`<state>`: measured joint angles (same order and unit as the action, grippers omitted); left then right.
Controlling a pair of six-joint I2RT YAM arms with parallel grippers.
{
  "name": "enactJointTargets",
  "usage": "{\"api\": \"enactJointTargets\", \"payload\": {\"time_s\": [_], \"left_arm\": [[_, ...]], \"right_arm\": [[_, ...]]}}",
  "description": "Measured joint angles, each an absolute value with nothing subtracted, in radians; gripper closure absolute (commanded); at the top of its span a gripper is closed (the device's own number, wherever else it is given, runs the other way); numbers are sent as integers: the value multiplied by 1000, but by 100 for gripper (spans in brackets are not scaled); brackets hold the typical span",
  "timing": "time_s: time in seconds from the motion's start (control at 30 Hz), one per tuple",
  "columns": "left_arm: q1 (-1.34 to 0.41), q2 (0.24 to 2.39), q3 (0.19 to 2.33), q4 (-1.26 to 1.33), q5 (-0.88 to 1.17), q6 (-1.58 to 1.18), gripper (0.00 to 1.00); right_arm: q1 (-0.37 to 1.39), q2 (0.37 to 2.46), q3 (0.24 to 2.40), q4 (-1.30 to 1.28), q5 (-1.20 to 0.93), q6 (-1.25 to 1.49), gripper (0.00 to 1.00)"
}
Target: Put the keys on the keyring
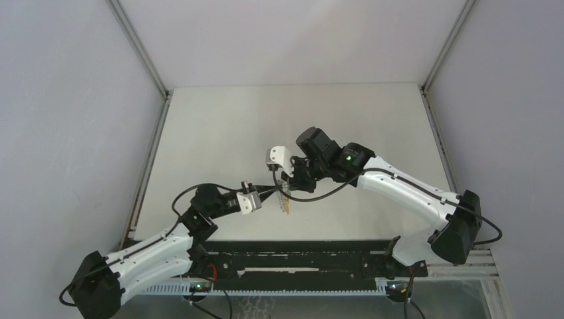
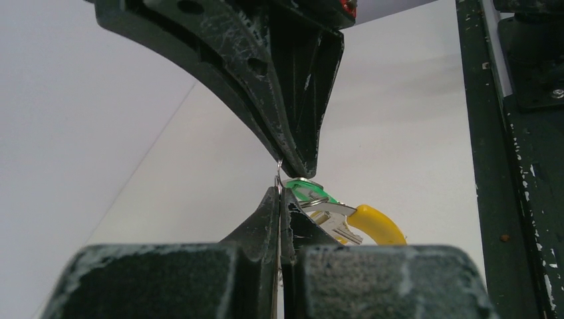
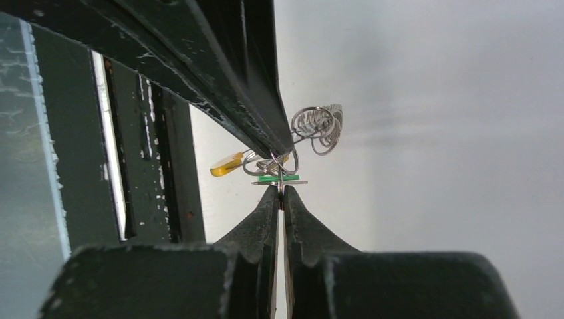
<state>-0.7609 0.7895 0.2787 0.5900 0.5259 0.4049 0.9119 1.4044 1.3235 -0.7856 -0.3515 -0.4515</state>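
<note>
the white table [image 1: 219, 133] is seen from above, with a black rail [image 1: 299, 262] bolted along its near edge. the left arm [image 1: 153, 252] is stretched from the lower left towards the middle, and the right arm [image 1: 406, 189] is bent in from the right, so that the two are brought tip to tip above the table, a little nearer the rail than the far edge.

the left gripper [image 2: 279, 194] is held with its fingers pressed flat together, and a thin grey wire is seen coming up from between their tips. the right gripper [image 3: 279, 191] is likewise closed, no gap being left between its fingers. each gripper's tip is set almost touching the other's, the two being met at an angle.

the keyring [image 3: 320, 123] is held in the air at that meeting point; in the right wrist view its grey wire loops are bunched just beyond the left gripper's tip, and its wire is the one pinched by the left fingers. the yellow key [image 2: 377, 224] is hung from the wire and is tilted away to one side. the green key [image 2: 311, 191] is lain flat right at the right gripper's tip and a thin wire of the ring seems to be clamped there, though the contact is too small to be made out surely.
</note>
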Motion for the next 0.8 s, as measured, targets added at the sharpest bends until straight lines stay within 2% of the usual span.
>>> {"api": "enactJointTargets", "payload": {"time_s": [0.57, 0.8], "left_arm": [[-786, 769, 279, 616, 570, 402, 100], [-787, 770, 279, 642, 579, 393, 100]], "right_arm": [[766, 1482, 1387, -840, -473, -283, 100], [782, 1489, 1386, -842, -481, -289, 100]]}}
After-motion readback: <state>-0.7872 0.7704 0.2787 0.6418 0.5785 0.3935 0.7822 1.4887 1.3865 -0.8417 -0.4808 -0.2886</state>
